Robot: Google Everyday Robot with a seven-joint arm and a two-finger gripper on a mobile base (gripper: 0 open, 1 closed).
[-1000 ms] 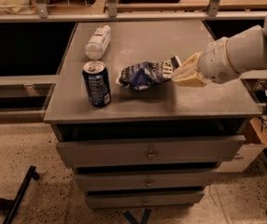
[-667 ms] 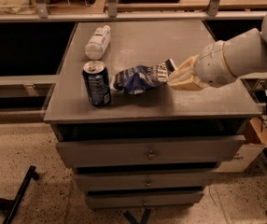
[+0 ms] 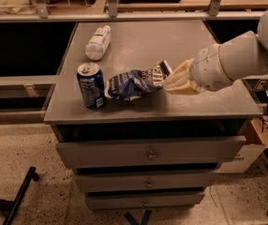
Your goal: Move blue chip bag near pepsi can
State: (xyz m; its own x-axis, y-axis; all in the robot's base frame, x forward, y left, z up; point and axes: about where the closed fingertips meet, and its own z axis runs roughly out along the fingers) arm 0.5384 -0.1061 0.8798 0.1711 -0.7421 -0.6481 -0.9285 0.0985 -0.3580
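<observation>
The blue chip bag [image 3: 134, 83] lies crumpled on the grey cabinet top [image 3: 171, 41], its left end almost touching the pepsi can [image 3: 91, 86]. The can stands upright near the front left corner. My gripper [image 3: 171, 77] reaches in from the right on a white arm and is opening to release the bag's right, white-edged end, which is slightly raised off the surface.
A clear plastic bottle with a white label [image 3: 99, 42] lies on its side at the back left of the top. The cabinet has drawers [image 3: 148, 156] below. A shelf rail runs behind. A black stand leg [image 3: 19, 196] lies on the floor at lower left.
My gripper has moved left with the chip bag in it, dragging the bag closer to the pepsi can. The can has been pushed slightly left; the bottle has not moved.
</observation>
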